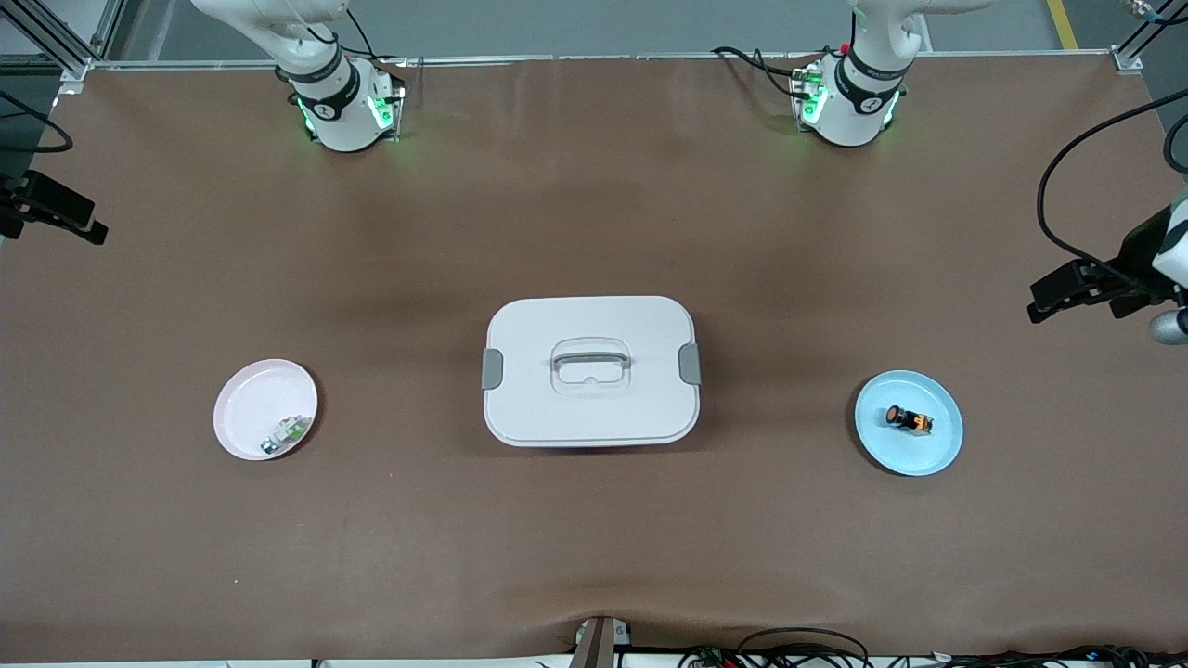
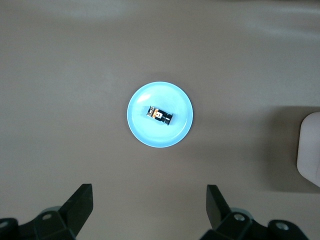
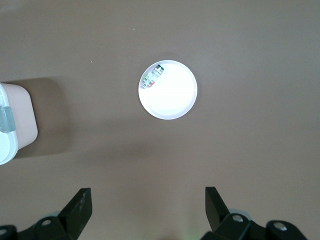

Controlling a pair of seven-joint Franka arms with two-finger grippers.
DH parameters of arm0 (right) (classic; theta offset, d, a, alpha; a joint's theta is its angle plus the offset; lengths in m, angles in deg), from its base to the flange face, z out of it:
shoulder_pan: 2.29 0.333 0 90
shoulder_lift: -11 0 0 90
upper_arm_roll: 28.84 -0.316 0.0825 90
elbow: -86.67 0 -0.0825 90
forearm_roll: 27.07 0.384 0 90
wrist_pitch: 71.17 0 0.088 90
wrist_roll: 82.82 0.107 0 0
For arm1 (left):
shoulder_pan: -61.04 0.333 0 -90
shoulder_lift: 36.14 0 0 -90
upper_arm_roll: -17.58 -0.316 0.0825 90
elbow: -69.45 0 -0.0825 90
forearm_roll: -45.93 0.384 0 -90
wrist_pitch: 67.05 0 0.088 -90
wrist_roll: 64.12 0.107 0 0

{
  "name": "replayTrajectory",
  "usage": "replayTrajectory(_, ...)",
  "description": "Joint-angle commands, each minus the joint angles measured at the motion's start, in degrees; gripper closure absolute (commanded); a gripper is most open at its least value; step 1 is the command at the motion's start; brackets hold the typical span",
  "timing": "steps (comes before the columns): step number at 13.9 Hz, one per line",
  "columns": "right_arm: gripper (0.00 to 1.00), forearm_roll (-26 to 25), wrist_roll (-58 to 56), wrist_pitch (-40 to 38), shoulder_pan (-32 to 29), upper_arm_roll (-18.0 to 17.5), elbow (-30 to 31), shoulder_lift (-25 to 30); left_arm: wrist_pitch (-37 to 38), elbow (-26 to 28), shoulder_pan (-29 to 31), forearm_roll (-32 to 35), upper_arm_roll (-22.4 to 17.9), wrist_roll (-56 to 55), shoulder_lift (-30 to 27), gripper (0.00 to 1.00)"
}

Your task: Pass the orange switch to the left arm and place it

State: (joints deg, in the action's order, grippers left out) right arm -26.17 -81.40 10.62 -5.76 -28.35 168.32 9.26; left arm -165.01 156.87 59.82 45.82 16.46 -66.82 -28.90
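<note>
box (image 1: 591, 390) mid-table | orange switch (image 1: 908, 419) on plate (image 1: 936, 453), left arm's end | second plate (image 1: 243, 408), right arm's end

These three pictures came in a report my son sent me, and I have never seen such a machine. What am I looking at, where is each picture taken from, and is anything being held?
You see two white robot arms bolted to a brown table. The wide picture is taken from high up, facing them; their green-lit bases show along its top, their grippers at its sides. The other two pictures come from cameras on each arm's wrist, looking straight down.

In the middle stands a white box with grey latches. Toward the left arm's end lies a blue plate carrying the orange switch, a tiny black part. Toward the right arm's end lies a pale pink plate with a small white-and-green part.

The left gripper hangs over the blue plate, the right gripper over the pink plate. Both have their jaws wide open. Nothing is held.
</note>
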Motion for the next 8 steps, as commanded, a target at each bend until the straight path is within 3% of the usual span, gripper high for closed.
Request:
replayTrajectory(1,0.0,0.6,0.4,-0.8,-0.6,-0.3,-0.6,0.1,-0.5,2.0,-2.2,-1.0,-2.7,0.2,-1.0,0.0)
replayTrajectory(6,0.0,0.6,0.4,-0.8,-0.6,-0.3,-0.6,0.1,-1.1,6.2,-3.2,-0.4,-3.9,0.6,-7.0,0.0)
replayTrajectory(8,0.0,0.6,0.4,-0.8,-0.6,-0.3,-0.6,0.1,-1.1,5.4,-2.8,-0.2,-3.2,0.8,-7.9,0.0)
